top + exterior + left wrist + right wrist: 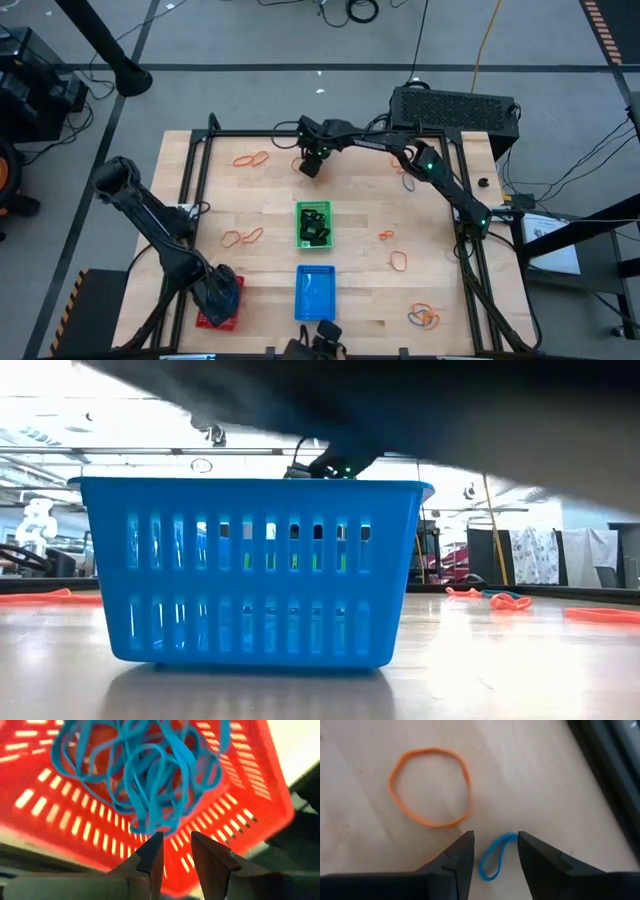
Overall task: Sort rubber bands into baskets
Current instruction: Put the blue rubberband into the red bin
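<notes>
- Between my right gripper's [494, 851] two fingers lies a small blue rubber band [495, 856], flat on the wooden table [365, 845], with a finger standing either side of it and a clear gap left; the jaws are part open and nothing is pinched yet.
- Just beyond that finger pair, off to one side, an orange rubber band [430, 787] lies as an open loop, apart from the blue one, so I judge I can take the blue alone.
- From above, this right gripper sits at the far edge of the table, behind the green basket [314, 224], which already has dark bands in it; the blue basket [315, 293] stands nearer the front, directly past the green one.
- My left gripper [176, 851] is moving over the red basket [240, 795] at the front left corner, its fingers a little apart and gripping nothing; a tangle of blue bands [140, 770] lies in the basket just ahead of its tips.
- Loose orange bands [243, 237] lie scattered on the table, some left of the green basket, more out to the right, with a mixed orange and blue clump [424, 317] near the front right corner.
- The step in hand, as I read it, is picking the small blue band.
- Next I need to sink low enough that the tips reach the wood, close fully on the thin loop, lift straight up, and check it has come with me before carrying it to a basket.
</notes>
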Tool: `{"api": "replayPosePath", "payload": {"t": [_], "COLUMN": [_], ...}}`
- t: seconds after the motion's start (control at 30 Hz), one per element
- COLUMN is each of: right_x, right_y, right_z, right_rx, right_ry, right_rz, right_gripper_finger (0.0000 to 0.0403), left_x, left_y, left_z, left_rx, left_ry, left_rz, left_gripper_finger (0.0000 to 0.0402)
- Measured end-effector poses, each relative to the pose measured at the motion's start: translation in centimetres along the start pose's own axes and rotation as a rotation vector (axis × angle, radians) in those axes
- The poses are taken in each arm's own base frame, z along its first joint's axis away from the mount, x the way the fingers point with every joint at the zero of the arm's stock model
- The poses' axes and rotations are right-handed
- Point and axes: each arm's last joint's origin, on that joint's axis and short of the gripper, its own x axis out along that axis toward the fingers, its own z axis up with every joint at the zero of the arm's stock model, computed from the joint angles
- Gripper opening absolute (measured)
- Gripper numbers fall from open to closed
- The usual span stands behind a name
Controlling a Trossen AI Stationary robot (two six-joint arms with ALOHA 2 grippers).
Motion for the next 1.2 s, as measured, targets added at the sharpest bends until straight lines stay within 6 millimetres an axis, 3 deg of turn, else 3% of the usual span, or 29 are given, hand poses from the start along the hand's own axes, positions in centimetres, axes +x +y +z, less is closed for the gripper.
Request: {"api": "replayPosePath", "payload": {"t": [0.17, 0.37, 0.53, 0.67, 0.87, 1.07, 1.2], "right_x": [-1.9, -3.7, -8.9, -13.1, -20.3, -24.8, -25.7], "right_y": [-0.2, -0.4, -0.8, -0.8, 0.2, 2.4, 3.9], "right_z": [1.1, 1.0, 1.4, 0.7, -1.6, -5.3, -8.9], "right_rx": [0.029, 0.026, 0.033, 0.052, 0.073, 0.095, 0.159], "right_ry": [-0.093, -0.077, -0.116, -0.095, -0.052, -0.067, -0.042], "right_rz": [0.003, -0.001, -0.003, -0.001, -0.002, -0.003, 0.019], "right_gripper_finger": [0.0144, 0.0144, 0.0144, 0.0144, 0.0144, 0.0144, 0.0144], "left_x": [-1.9, -3.3, -4.2, -5.7, -8.5, -10.8, -12.2], "left_y": [0.3, 0.7, 1.1, 1.6, 3.5, 5.2, 6.7], "left_z": [-0.4, -0.3, 0.1, 1.6, 5.2, 10.7, 15.2], "left_rx": [0.057, 0.034, 0.109, 0.214, 0.284, 0.395, 0.446], "left_ry": [0.009, -0.072, -0.108, -0.238, -0.500, -0.609, -0.698], "left_rz": [-0.066, -0.106, -0.118, -0.138, -0.048, 0.005, -0.001], "left_gripper_finger": [0.0105, 0.0105, 0.0124, 0.0147, 0.0169, 0.0174, 0.0174]}}
